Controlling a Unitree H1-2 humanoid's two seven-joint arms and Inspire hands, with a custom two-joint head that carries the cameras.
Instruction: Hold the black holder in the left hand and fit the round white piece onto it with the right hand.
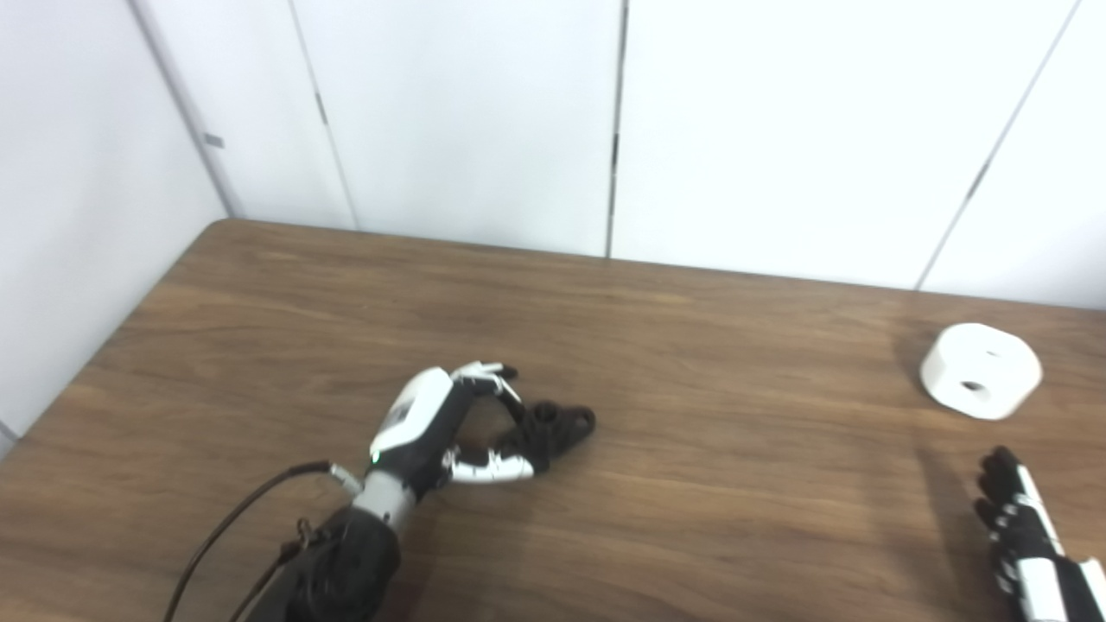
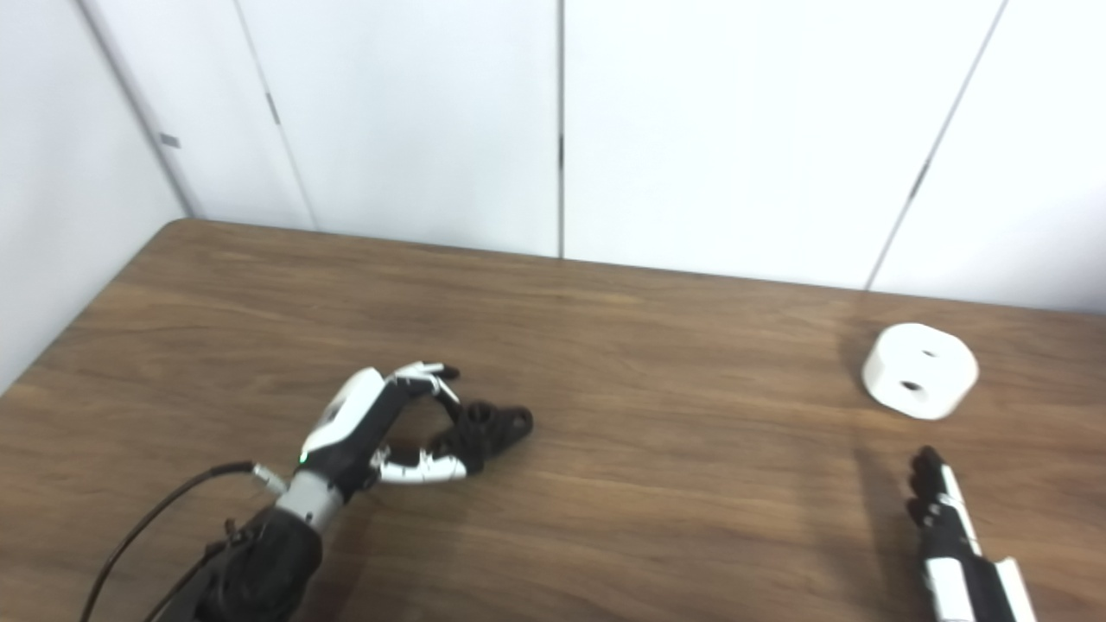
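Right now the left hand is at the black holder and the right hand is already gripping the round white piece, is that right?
Not quite. The left hand is at the black holder, but the right hand holds nothing; the left eye view shows the round white piece lying apart from it on the table.

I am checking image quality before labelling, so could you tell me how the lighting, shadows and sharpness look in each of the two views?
Left eye view: even, soft light; the white wall is nearly blown out; faint shadows lie beside the round white piece and the right hand; the black holder at the left hand shows little detail. Right eye view: the same lighting, slightly soft overall, no glare on the table.
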